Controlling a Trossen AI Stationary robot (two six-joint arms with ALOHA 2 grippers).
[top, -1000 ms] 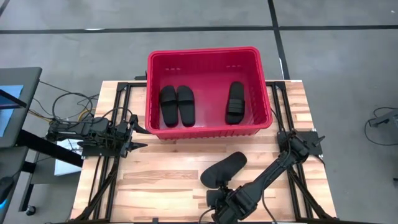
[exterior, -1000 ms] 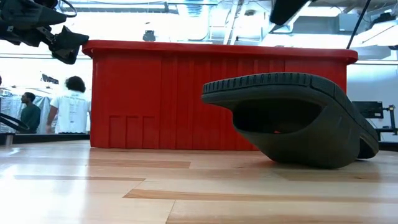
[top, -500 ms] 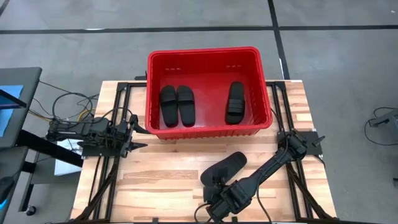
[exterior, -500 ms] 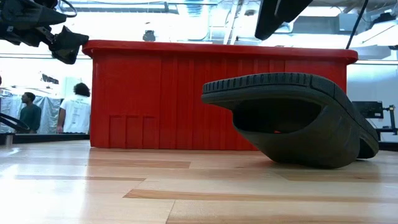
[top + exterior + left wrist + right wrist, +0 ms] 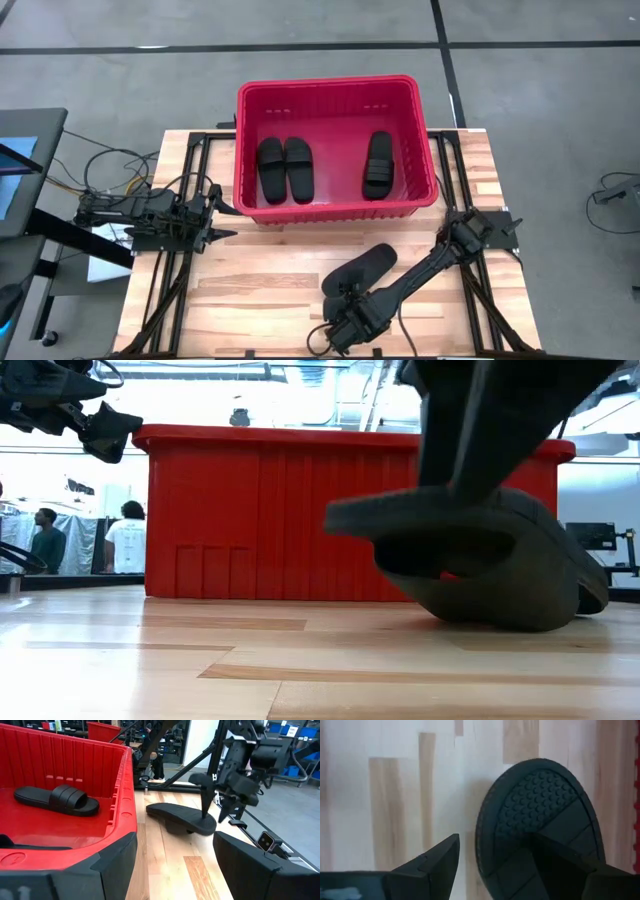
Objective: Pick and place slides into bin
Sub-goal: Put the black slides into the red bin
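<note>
The red bin (image 5: 335, 150) stood at upper centre of the desk (image 5: 250, 290), three slides (image 5: 285, 168) flat on its floor. The fourth slide (image 5: 360, 271) lay sole-up on bare wood just below the bin's near rim. The right gripper (image 5: 345, 318) hung at its lower end, jaws wide, one finger (image 5: 427, 865) outside the sole's edge. The left gripper (image 5: 212, 222) waited, jaws wide, beside the bin's lower-left corner.

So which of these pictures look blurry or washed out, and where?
Low view: the right end effector is a dark, soft-edged mass in front of the sandal, and the windows behind the red bin are washed out. Right wrist view: pale, overexposed table, soft fingers. High view: evenly lit and sharp.
</note>
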